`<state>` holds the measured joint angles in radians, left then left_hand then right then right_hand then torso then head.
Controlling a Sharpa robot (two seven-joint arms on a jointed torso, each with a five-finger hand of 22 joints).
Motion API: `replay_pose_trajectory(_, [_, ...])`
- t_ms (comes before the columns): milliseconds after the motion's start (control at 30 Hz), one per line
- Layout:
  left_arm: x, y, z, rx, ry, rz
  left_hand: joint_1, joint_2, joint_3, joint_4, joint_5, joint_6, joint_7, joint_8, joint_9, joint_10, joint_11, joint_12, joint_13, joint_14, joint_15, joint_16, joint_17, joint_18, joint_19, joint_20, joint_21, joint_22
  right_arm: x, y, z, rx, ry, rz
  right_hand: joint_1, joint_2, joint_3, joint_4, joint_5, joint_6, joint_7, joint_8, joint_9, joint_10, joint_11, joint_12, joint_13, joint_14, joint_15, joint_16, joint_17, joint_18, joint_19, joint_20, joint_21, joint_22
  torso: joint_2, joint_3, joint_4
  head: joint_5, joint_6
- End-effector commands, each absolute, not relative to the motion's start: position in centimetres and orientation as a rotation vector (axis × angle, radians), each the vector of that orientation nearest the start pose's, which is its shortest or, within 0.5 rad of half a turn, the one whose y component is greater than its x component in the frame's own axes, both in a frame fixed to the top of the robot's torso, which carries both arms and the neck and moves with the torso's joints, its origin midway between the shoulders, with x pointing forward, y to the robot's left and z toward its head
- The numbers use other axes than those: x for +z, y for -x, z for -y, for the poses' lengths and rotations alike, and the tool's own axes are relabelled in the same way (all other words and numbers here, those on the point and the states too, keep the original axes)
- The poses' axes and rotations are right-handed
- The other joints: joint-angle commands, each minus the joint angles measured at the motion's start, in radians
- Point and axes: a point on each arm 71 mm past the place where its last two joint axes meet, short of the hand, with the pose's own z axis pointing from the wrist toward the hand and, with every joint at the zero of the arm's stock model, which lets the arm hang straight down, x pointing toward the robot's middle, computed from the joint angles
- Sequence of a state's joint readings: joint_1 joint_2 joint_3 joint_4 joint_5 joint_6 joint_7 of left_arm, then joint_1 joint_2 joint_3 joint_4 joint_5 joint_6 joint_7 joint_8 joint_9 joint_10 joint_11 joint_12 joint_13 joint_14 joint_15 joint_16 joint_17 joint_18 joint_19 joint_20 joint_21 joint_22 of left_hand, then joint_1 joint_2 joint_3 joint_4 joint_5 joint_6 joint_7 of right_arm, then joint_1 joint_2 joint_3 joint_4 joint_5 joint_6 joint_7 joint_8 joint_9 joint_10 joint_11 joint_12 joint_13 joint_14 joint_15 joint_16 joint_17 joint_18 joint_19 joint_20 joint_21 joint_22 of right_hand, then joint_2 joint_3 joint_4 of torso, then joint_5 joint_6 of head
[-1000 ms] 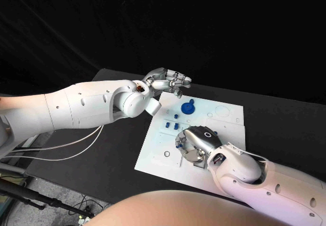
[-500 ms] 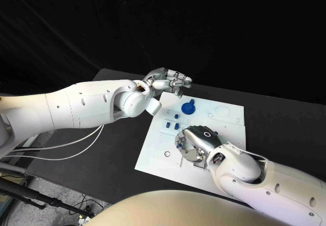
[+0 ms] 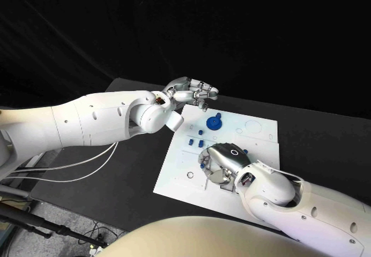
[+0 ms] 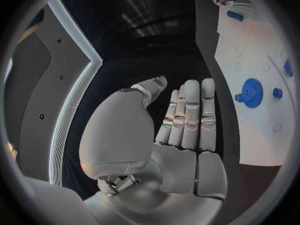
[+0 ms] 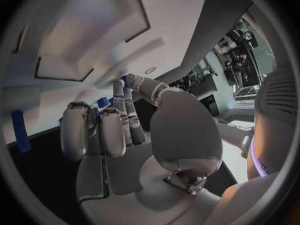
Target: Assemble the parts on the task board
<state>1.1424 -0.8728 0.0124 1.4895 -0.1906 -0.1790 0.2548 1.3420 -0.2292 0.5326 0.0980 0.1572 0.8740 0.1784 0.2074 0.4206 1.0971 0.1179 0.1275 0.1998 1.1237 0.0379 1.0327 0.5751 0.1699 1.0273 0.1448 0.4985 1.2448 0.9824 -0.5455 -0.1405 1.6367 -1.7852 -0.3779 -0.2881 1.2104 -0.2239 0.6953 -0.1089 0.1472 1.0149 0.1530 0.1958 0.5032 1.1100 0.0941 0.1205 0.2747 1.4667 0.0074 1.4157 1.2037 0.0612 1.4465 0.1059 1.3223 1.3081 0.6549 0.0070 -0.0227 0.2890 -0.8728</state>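
The white task board (image 3: 185, 182) lies mid-table. On its far part sit a blue gear (image 3: 213, 123) (image 4: 252, 92), a small blue round part (image 3: 200, 131) and two short blue pegs (image 3: 193, 142). My right hand (image 3: 224, 159) (image 5: 119, 135) hovers over the board's middle with its fingers curled. A small blue part (image 3: 203, 166) shows at its fingertips; whether it is held I cannot tell. My left hand (image 3: 192, 92) (image 4: 181, 130) hovers over the board's far left corner, fingers straight, side by side and empty.
The black table (image 3: 116, 171) runs wide on the board's left side. Empty round sockets (image 3: 251, 127) mark the board's far right part. A blue peg (image 5: 20, 130) lies on the board beside my right hand.
My right hand has shifted very slightly over the board. The left hand and the parts have stayed put.
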Motion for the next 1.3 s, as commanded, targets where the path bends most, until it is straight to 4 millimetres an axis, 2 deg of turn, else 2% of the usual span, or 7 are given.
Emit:
replay_pose_trajectory(33, [-19.4,-48.7,-22.2,-1.512,0.99,-1.627,-0.005,0.008,0.004,-0.002,0.003,-0.006,0.001,0.003,0.001,-0.006,0.0,0.003,-0.001,0.001,0.006,-0.005,-0.001,0.012,0.001,0.005,-0.005,-0.001,-27.9,-36.4,2.8,0.855,0.487,-1.712,-0.003,-0.003,0.0,0.005,0.003,-0.006,-0.002,-0.004,-0.001,-0.008,0.001,-0.006,-0.005,0.022,0.007,-0.004,-0.002,-0.006,0.001,0.008,-0.007,0.187,0.0,0.0001,0.0001,-0.001,0.0])
replay_pose_trajectory(500, [-19.4,-48.7,-22.3,-1.511,0.991,-1.628,-0.005,0.009,0.004,-0.002,0.003,-0.006,0.001,0.005,0.001,-0.006,0.001,0.004,-0.001,0.001,0.006,-0.005,-0.001,0.012,0.002,0.005,-0.005,-0.001,-26.9,-36.6,4.4,0.86,0.395,-1.643,-0.008,-0.017,-0.009,0.005,0.014,-0.017,0.002,-0.014,-0.007,-0.03,0.008,-0.018,-0.015,0.016,0.014,-0.011,-0.019,0.001,-0.014,0.017,-0.039,0.178,-0.001,0.0,-0.0004,-0.012,0.0])
replay_pose_trajectory(733, [-19.4,-48.7,-22.4,-1.51,0.991,-1.628,-0.005,0.009,0.004,-0.002,0.003,-0.006,0.001,0.005,0.001,-0.006,0.001,0.004,-0.001,0.001,0.006,-0.005,-0.001,0.012,0.002,0.005,-0.005,-0.001,-24.4,-37.7,7.8,0.854,0.295,-1.665,-0.032,-0.032,-0.044,0.02,0.0,-0.026,0.0,-0.021,-0.012,-0.036,0.007,-0.016,-0.022,0.015,0.013,-0.015,-0.029,0.01,-0.031,0.018,-0.08,0.165,-0.003,-0.0013,-0.0016,-0.048,0.0])
replay_pose_trajectory(833, [-19.4,-48.8,-22.5,-1.509,0.991,-1.627,-0.005,0.009,0.004,-0.002,0.003,-0.006,0.001,0.005,0.001,-0.006,0.001,0.004,-0.001,0.001,0.006,-0.005,-0.001,0.012,0.002,0.005,-0.005,-0.001,-23.2,-38.8,10.0,0.832,0.219,-1.74,-0.042,-0.035,-0.099,0.034,0.006,-0.056,0.006,-0.04,-0.024,-0.053,0.009,-0.016,-0.028,0.007,0.015,-0.026,-0.052,0.015,-0.044,0.021,-0.113,0.155,-0.004,-0.0018,-0.0028,-0.068,0.0])
replay_pose_trajectory(933, [-19.5,-48.8,-22.5,-1.507,0.993,-1.626,-0.005,0.009,0.004,-0.002,0.003,-0.006,0.001,0.005,0.001,-0.006,0.001,0.004,-0.001,0.001,0.006,-0.005,-0.001,0.012,0.002,0.005,-0.005,-0.001,-22.2,-39.9,12.2,0.797,0.177,-1.795,0.043,0.038,-0.439,0.091,0.022,-0.114,-0.003,-0.074,-0.071,-0.132,0.028,-0.008,-0.059,-0.027,0.03,-0.063,-0.134,0.037,-0.092,0.032,-0.232,0.12,-0.007,-0.0039,-0.0051,-0.089,0.0])
replay_pose_trajectory(1033, [-19.5,-48.9,-22.5,-1.508,0.993,-1.626,-0.005,0.009,0.004,-0.002,0.003,-0.006,0.001,0.005,0.001,-0.006,0.001,0.004,-0.001,0.001,0.006,-0.005,-0.001,0.012,0.002,0.005,-0.005,-0.001,-21.6,-40.7,13.9,0.766,0.193,-1.797,0.139,0.046,-0.571,0.179,0.025,-0.134,-0.01,-0.082,-0.099,-0.179,0.036,0.001,-0.09,-0.032,0.038,-0.062,-0.145,0.043,-0.105,0.041,-0.28,0.105,-0.01,-0.0056,-0.0078,-0.108,0.0])
replay_pose_trajectory(1300, [-19.6,-48.9,-22.4,-1.51,0.994,-1.628,-0.005,0.009,0.004,-0.003,0.003,-0.007,0.001,0.007,0.002,-0.007,0.001,0.004,-0.001,0.001,0.006,-0.005,-0.002,0.012,0.002,0.005,-0.005,-0.002,-22.1,-41.4,14.9,0.706,0.352,-1.764,0.199,0.052,-0.576,0.227,0.032,-0.12,-0.01,-0.072,-0.11,-0.175,0.033,0.018,-0.106,-0.024,0.036,-0.05,-0.128,0.04,-0.093,0.04,-0.271,0.108,-0.012,-0.004,-0.0093,-0.131,0.0])
